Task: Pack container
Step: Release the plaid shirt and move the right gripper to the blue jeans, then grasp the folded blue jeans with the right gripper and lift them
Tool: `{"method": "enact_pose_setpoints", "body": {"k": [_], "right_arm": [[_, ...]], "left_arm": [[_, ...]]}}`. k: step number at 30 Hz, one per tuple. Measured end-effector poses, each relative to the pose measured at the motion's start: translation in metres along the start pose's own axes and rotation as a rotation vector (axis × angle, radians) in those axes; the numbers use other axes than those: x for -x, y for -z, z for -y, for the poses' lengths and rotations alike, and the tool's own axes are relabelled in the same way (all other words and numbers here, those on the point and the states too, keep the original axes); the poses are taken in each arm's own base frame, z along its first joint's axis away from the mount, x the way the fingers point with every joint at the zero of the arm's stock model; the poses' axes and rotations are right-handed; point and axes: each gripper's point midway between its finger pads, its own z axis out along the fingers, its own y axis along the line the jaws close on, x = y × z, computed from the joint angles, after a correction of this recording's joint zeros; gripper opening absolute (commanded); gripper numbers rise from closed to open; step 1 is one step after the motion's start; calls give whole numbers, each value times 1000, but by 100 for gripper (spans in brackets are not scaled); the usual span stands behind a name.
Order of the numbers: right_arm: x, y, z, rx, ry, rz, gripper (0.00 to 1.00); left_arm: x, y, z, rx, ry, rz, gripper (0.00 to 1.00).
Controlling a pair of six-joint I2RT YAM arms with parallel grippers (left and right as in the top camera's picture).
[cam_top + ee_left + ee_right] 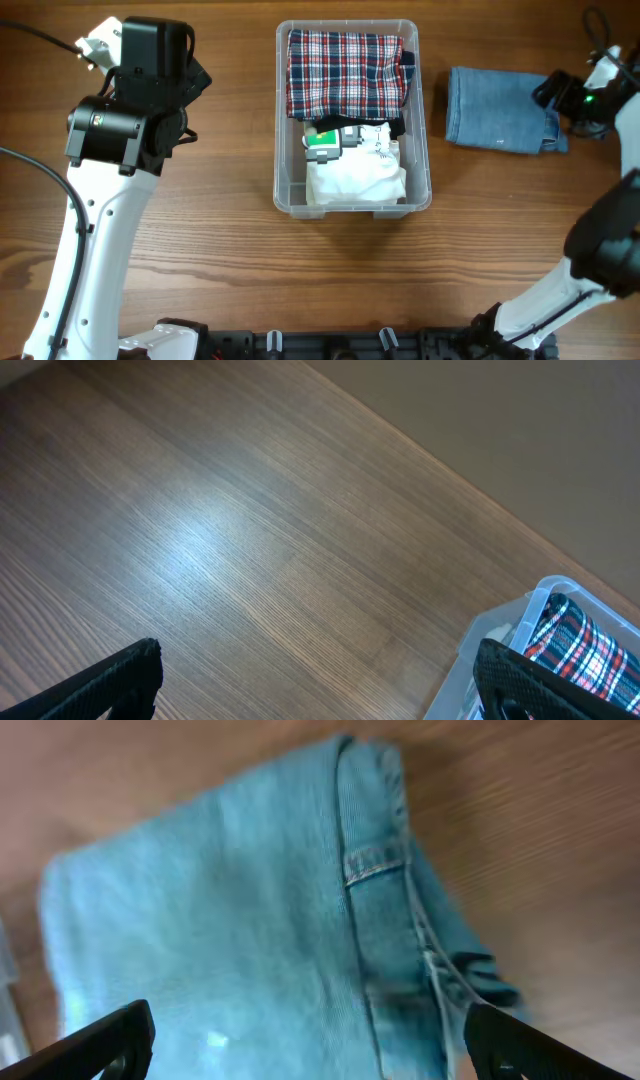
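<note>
The clear plastic container [283, 195] stands at the table's middle. It holds a folded plaid garment [345, 70], a white garment [355, 175] and a small grey and green item [325, 143]. Its corner also shows in the left wrist view [490, 630]. Folded blue jeans [500, 108] lie on the table right of the container and fill the right wrist view [260, 920]. My right gripper [305, 1040] is open just above the jeans, near their right edge. My left gripper [320, 680] is open and empty above bare table, left of the container.
The wooden table top [200, 250] extends around the container. Cables [30, 35] run at the far left. The arm bases [180, 340] sit along the front edge.
</note>
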Motion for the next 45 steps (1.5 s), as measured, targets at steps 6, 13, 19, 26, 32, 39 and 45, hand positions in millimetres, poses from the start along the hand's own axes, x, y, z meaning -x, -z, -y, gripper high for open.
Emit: {"method": "enact_pose_setpoints", "body": {"k": [6, 13, 19, 26, 32, 39, 45], "right_arm": [[-22, -49, 12, 13, -4, -96, 100], [-26, -51, 20, -80, -46, -111, 100], [-28, -50, 23, -110, -81, -115, 100], [-30, -45, 23, -152, -92, -137, 100], [-24, -26, 29, -264, -74, -161, 100], [-27, -22, 40, -338, -109, -167, 100], [-30, -32, 41, -325, -116, -149, 100]], "left_arm": [[0, 0, 0, 0, 0, 0, 100], [0, 0, 0, 0, 0, 0, 100], [0, 0, 0, 0, 0, 0, 100], [0, 0, 0, 0, 0, 0, 100], [0, 0, 0, 0, 0, -1, 100], [0, 0, 0, 0, 0, 0, 100], [0, 0, 0, 0, 0, 0, 100]]}}
